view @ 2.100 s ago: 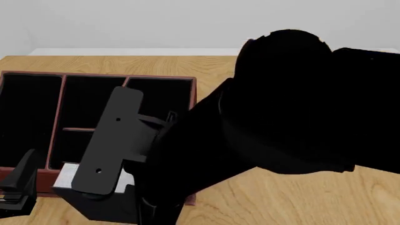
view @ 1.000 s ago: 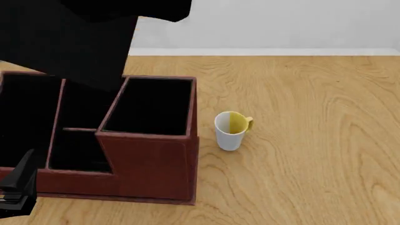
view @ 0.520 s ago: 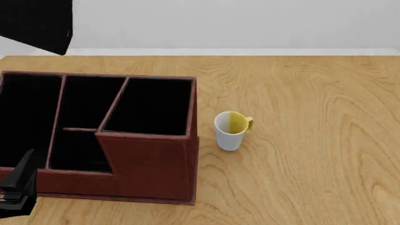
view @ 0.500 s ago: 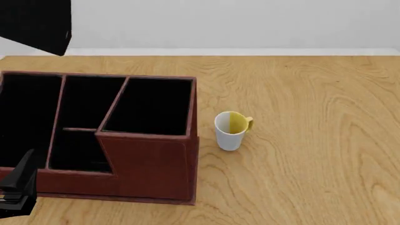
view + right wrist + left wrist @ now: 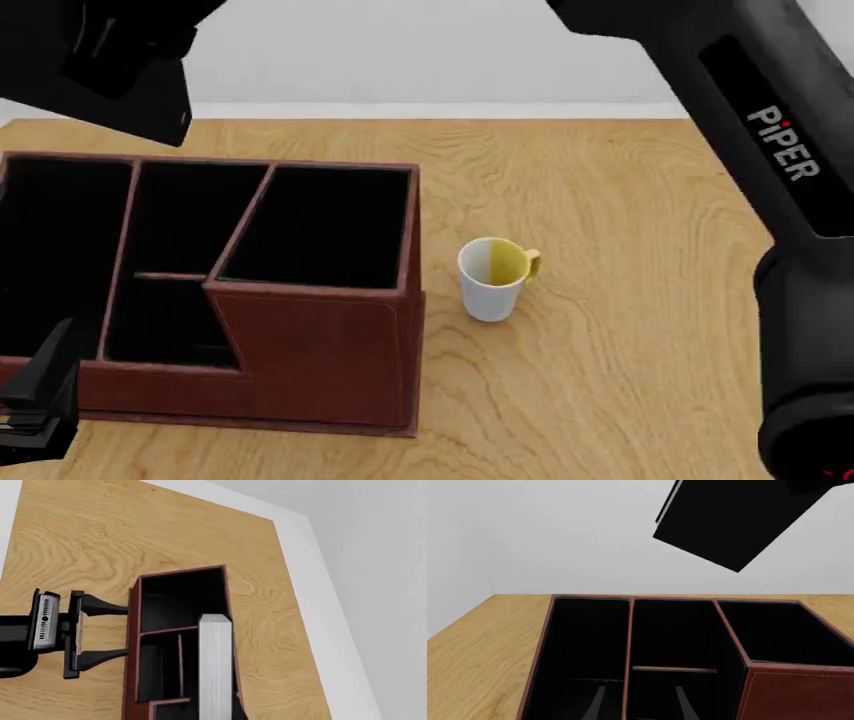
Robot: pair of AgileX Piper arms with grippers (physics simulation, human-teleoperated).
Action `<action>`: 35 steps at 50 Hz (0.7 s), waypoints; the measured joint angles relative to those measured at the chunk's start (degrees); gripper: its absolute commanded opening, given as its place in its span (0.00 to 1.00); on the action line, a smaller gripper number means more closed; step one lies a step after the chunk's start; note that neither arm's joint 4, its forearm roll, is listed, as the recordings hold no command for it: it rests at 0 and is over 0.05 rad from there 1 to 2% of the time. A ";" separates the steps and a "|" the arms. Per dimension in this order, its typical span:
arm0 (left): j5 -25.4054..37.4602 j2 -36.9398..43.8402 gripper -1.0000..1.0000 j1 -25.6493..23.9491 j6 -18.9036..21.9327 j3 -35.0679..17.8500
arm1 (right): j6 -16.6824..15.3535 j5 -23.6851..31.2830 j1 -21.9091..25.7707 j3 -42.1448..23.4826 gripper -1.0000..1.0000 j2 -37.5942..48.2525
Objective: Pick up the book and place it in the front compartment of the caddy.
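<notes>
Book (image 5: 100, 60) held in the air above the caddy (image 5: 320, 350), clamped in the right gripper (image 5: 217, 715), page edge visible from the right wrist. Shifted slightly right and down versus half a second ago; right arm (image 5: 774, 150) now in frame. Left gripper (image 5: 100, 632) spread wide, empty, just beside the caddy wall. Mug (image 5: 494, 278) unmoved, right of caddy.

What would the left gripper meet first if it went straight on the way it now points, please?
Most likely the near wall of the caddy; the open left gripper points at it, slightly apart.
</notes>
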 measured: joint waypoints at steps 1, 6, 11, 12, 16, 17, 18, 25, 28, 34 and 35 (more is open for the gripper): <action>0.00 0.00 1.00 0.00 0.00 0.00 | -0.11 0.00 -0.30 -0.24 0.00 0.60; 0.00 0.00 1.00 0.00 0.00 0.00 | -0.65 0.00 -1.66 -1.01 0.00 3.30; 0.00 0.00 1.00 0.00 0.00 0.00 | -0.95 0.00 -2.62 -1.16 0.00 5.46; 0.00 0.00 1.00 0.00 0.00 0.00 | -1.00 0.00 -2.80 -1.20 0.00 5.87; 0.00 0.00 1.00 0.00 0.00 0.00 | -1.22 0.00 -3.33 -1.26 0.00 7.51; 0.00 0.00 1.00 0.00 0.00 0.00 | -1.31 0.00 -3.46 -1.29 0.00 7.94; 0.00 0.00 1.00 0.00 0.00 0.00 | -1.38 0.00 -3.60 -1.34 0.00 8.39; 0.00 0.00 1.00 0.00 0.00 0.00 | -1.90 0.00 -4.49 -1.23 0.00 11.30; 0.00 0.00 1.00 0.00 0.00 0.00 | -2.13 0.00 -4.85 -1.29 0.00 12.43; 0.00 0.00 1.00 0.00 0.00 0.00 | -2.47 0.00 -5.62 -1.10 0.00 14.25; 0.00 0.00 1.00 0.00 0.00 0.00 | -2.53 0.00 -5.72 -1.06 0.00 14.50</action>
